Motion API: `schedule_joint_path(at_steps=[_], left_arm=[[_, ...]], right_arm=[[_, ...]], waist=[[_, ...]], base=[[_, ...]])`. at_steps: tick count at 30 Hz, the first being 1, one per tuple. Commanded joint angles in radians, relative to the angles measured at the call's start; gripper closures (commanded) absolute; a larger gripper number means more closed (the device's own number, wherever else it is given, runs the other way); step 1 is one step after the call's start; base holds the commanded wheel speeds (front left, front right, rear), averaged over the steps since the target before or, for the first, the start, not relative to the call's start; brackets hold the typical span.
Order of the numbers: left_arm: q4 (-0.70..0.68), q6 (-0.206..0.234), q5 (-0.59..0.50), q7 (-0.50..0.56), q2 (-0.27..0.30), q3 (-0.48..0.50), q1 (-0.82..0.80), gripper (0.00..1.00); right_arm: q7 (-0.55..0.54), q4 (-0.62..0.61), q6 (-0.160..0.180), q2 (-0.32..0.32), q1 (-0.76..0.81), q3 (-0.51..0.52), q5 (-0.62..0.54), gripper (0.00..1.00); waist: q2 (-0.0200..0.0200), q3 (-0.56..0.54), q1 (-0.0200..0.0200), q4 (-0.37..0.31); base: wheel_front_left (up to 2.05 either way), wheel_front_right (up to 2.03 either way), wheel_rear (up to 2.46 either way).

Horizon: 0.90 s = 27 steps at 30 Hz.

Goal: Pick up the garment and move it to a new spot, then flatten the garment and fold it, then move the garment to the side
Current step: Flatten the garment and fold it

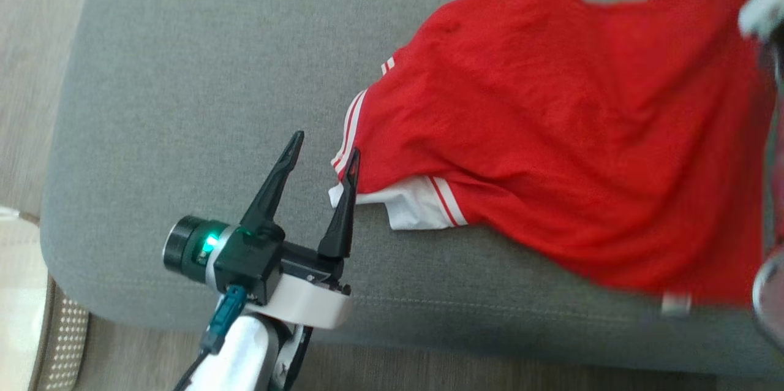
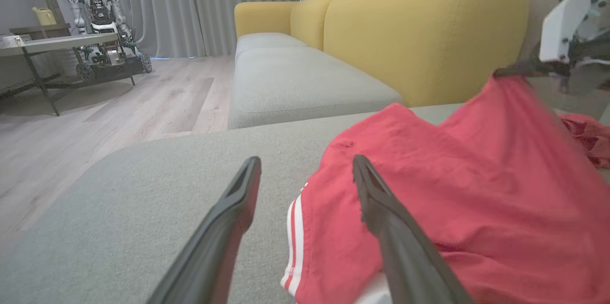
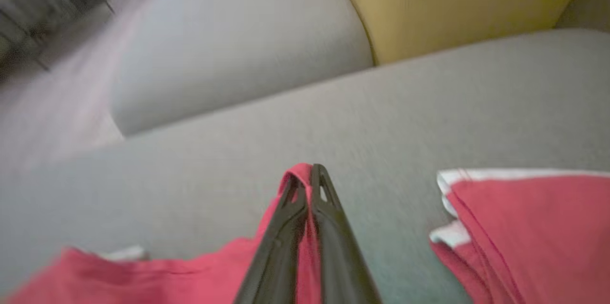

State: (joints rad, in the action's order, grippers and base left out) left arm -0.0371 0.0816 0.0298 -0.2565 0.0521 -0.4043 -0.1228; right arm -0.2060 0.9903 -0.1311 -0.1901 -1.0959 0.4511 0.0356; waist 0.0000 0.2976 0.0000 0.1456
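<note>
Head view shows the red garment (image 1: pixel 551 133) draped over the grey cushion (image 1: pixel 184 103), filling the stretch from 1 to 4 o'clock, with a white-striped sleeve and a white patch at its near edge toward the centre. Places the left gripper (image 1: pixel 326 143) at 7 o'clock, fingers spread wide and grasping nothing, one fingertip right at the striped sleeve hem, contact not clear. Left wrist view puts that striped hem between the two spread fingers at 6 o'clock, with bare cushion at 8 o'clock. Right wrist view catches the right gripper (image 3: pixel 310 173) at 6 o'clock, clenched tight on a pinched fold of the garment, red cloth squeezed between the fingers and poking past their tips. Finds this gripper again, blurred, at 2 o'clock of the left wrist view, holding the garment's far corner lifted off the cushion, cloth sloping down from it. Shows more red cloth with a white edge at 4 o'clock of the right wrist view; cannot tell whether part of the same garment. Sets a yellow backrest (image 2: pixel 419 32) at 12 o'clock behind the cushion, with wooden floor (image 2: pixel 119 104) and another robot (image 2: pixel 102 13) at 10 o'clock.
</note>
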Motion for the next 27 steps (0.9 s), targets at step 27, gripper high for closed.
schedule_joint_path(at_steps=[27], left_arm=[[-0.106, 0.009, 0.024, -0.005, 0.044, 0.153, 0.037, 0.0]], right_arm=[[-0.438, -1.22, 0.0, 0.139, 1.153, 0.036, 0.551, 1.0]], waist=[[0.0, -0.028, 0.0, -0.222]], base=[[0.0, 0.0, 0.0]])
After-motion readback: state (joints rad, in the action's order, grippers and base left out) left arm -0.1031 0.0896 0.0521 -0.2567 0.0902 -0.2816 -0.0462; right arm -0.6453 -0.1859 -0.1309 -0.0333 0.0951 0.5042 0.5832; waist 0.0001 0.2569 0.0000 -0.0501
